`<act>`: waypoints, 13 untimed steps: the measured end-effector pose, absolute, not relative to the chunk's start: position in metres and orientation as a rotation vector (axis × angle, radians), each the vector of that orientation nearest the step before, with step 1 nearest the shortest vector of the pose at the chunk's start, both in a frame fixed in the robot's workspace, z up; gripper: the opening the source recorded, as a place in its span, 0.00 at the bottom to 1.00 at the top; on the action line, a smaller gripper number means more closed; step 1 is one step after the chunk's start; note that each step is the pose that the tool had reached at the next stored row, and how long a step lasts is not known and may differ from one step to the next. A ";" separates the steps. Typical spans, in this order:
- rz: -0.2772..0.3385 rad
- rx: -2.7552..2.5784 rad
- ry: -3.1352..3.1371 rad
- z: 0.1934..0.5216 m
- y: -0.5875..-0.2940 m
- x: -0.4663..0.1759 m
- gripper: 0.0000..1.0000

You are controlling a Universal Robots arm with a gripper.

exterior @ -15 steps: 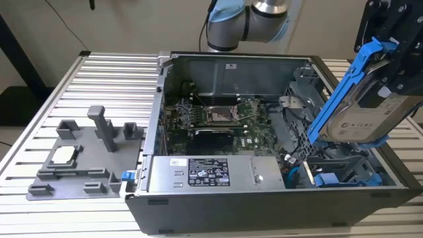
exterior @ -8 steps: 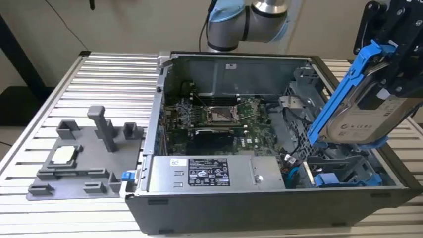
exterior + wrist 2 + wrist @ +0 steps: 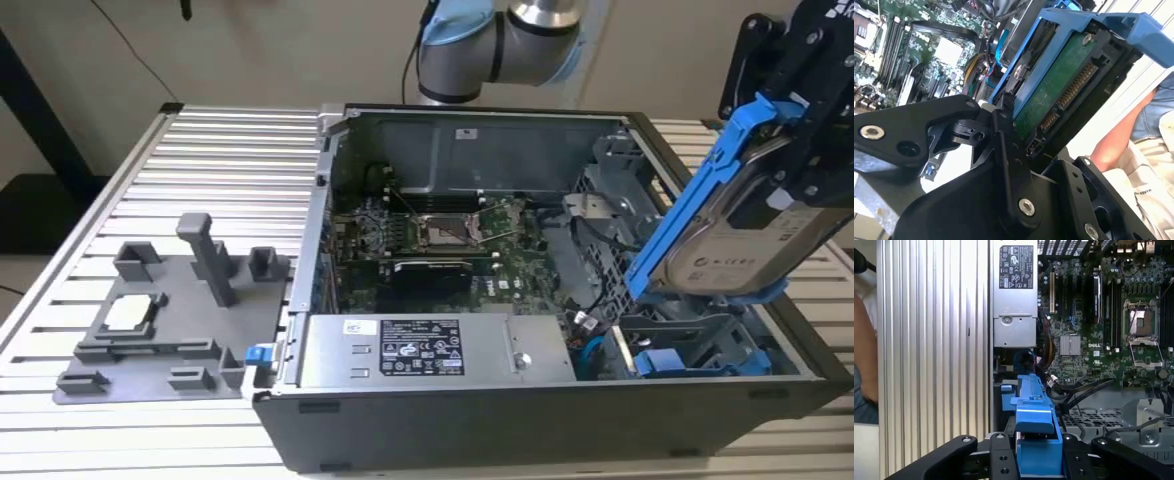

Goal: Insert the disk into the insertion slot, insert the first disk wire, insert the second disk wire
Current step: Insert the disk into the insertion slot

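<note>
Black hand [image 3: 1037,457]; silver, seemingly blue-capped arm [image 3: 514,50]

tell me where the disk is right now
The disk hangs tilted on the exterior view's right, clamped in the gripper, above the insertion slot in the open computer case.

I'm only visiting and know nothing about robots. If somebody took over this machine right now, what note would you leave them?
Gripper: shut on the disk, clamping its blue carrier.
Disk: held in the air, tilted, over the drive cage at the exterior view's right of the open case.
Slot: the disk is not in it yet.
Done: disk picked up.
Left: disk into slot, then both wires. The disk's connector is bare in the second wrist view.
</note>
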State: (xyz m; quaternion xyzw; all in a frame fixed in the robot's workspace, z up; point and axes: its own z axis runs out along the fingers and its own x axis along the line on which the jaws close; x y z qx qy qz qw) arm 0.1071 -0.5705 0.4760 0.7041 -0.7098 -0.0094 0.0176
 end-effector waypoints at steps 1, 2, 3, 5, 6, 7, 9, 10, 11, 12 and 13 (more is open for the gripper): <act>-0.029 2.190 -2.203 0.475 -0.571 0.108 0.33; -0.029 2.193 -2.200 0.474 -0.571 0.109 0.33; -0.029 2.195 -2.198 0.473 -0.572 0.109 0.33; -0.029 2.198 -2.195 0.471 -0.573 0.111 0.33; -0.029 2.200 -2.193 0.470 -0.574 0.112 0.33; -0.029 2.202 -2.191 0.469 -0.575 0.112 0.33; -0.029 2.205 -2.188 0.467 -0.577 0.113 0.33; -0.029 2.206 -2.186 0.466 -0.578 0.114 0.33; -0.029 2.208 -2.185 0.465 -0.579 0.114 0.33; -0.029 2.209 -2.184 0.464 -0.580 0.114 0.33; -0.028 2.210 -2.183 0.463 -0.580 0.115 0.33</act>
